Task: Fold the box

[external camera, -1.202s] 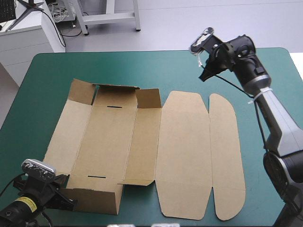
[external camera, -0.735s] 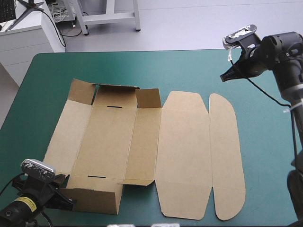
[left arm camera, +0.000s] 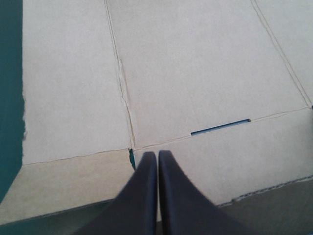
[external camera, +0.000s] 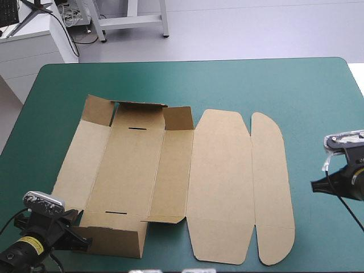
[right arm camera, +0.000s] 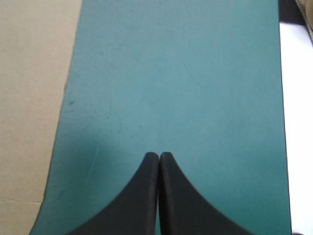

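The brown box (external camera: 170, 176) lay opened out across the counter's (external camera: 239, 85) left and middle, its near-left wall raised. The left hand (external camera: 81, 238), fingers closed together, reached over that wall's top edge. The right hand (external camera: 314, 186), also closed and empty, hung over bare teal-green cover beside the box's rounded right flap.

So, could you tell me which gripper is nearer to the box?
Left. The left gripper is right over the box's raised near wall, by its left end. The right gripper hangs over bare teal-green cover, clear of the box's rounded right-hand flap.
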{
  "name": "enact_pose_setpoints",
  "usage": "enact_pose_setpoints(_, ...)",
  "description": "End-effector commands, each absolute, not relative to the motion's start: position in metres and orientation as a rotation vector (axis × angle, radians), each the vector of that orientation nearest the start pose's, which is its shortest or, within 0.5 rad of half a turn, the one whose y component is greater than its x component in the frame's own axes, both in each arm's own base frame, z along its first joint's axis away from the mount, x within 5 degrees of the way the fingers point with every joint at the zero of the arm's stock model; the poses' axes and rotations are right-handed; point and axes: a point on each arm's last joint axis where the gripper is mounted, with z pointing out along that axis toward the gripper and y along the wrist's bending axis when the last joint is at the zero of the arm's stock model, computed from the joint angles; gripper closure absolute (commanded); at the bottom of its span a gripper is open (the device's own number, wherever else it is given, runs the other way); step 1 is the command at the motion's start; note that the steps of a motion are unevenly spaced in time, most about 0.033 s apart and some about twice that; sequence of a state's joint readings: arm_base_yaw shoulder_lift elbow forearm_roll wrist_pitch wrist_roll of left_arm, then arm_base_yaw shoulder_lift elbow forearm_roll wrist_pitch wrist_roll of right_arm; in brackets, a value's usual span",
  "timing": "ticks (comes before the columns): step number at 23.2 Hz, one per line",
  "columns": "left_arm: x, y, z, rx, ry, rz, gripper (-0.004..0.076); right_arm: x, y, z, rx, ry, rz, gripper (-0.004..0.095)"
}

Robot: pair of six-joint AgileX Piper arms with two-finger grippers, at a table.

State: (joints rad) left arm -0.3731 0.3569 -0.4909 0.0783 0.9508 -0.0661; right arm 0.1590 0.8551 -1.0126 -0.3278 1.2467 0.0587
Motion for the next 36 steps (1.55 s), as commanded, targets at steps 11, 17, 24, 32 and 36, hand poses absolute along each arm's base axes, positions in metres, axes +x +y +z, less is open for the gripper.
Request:
enact_pose_setpoints(11,0.128,-0.040,0.355,0.338,2.317,-0.077,0.0734,0.129,0.004,0.321,-0.113,2.541,-0.166,0.0929)
enact_pose_setpoints(17,0.180,-0.057,0.372,0.369,2.348,-0.028,0.0734,0.130,0.002,0.309,-0.127,2.558,-0.200,0.0929)
enact_pose_setpoints(24,0.224,-0.023,0.384,0.185,2.390,-0.049,0.0733,0.140,-0.016,0.303,-0.058,2.597,-0.232,0.0929)
enact_pose_setpoints(32,0.206,0.079,0.374,-0.228,2.486,-0.083,0.0734,0.149,-0.011,0.308,0.045,2.490,-0.001,0.0928)
enact_pose_setpoints(36,0.205,0.103,0.366,-0.332,2.511,-0.075,0.0734,0.149,-0.010,0.308,0.050,2.480,0.009,0.0928)
